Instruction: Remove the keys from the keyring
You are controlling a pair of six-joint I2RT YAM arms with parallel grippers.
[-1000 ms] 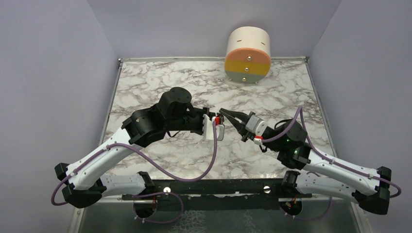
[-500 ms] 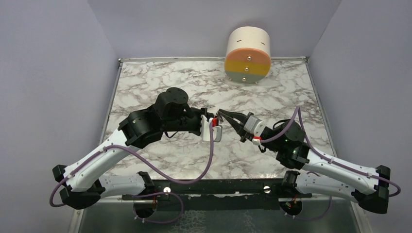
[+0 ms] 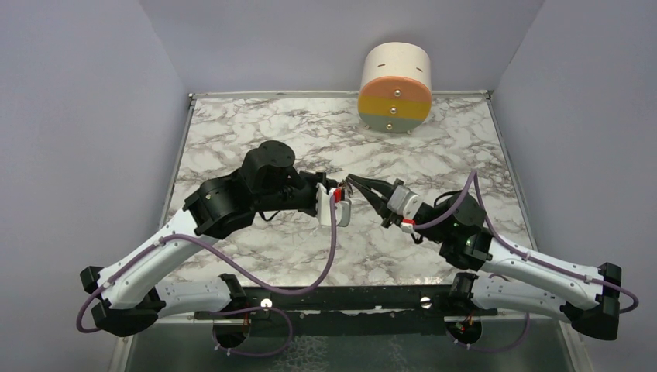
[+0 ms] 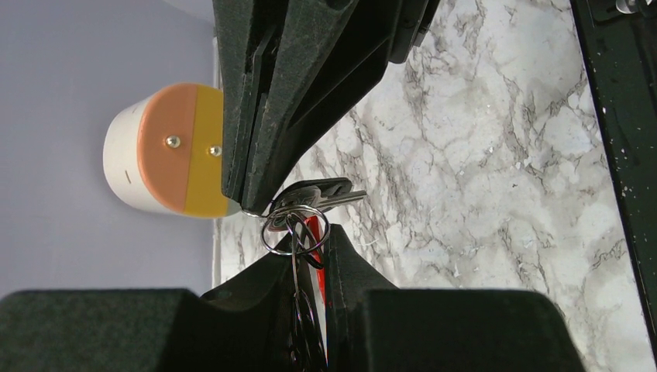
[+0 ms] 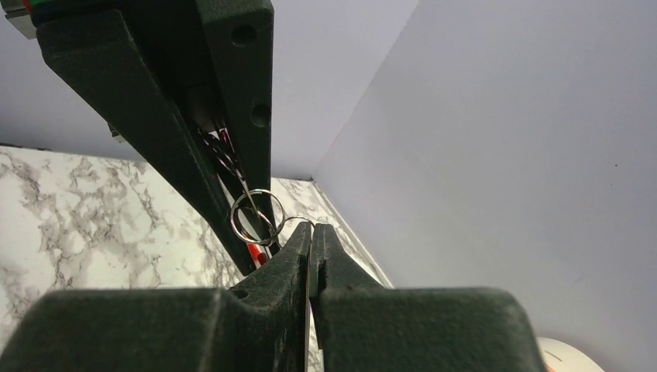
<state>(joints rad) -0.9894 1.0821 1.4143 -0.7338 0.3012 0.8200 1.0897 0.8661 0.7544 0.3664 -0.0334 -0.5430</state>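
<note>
White tabletop [image 3: 256, 132] with grey marble veining and a metal edge strip. Plain lavender-grey walls [image 3: 77, 116] close it in on the left, rear and right; light even. A pale cylinder [image 3: 396, 87] with an orange, yellow and grey-green face sits at the rear edge.

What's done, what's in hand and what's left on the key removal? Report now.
Done: the left end effector clamps the keyring by its chain end. In hand: the right end effector is shut with its tips at the ring, beside the keys; exactly what it pinches is unclear. Left: the keys hang on the ring, none removed.
</note>
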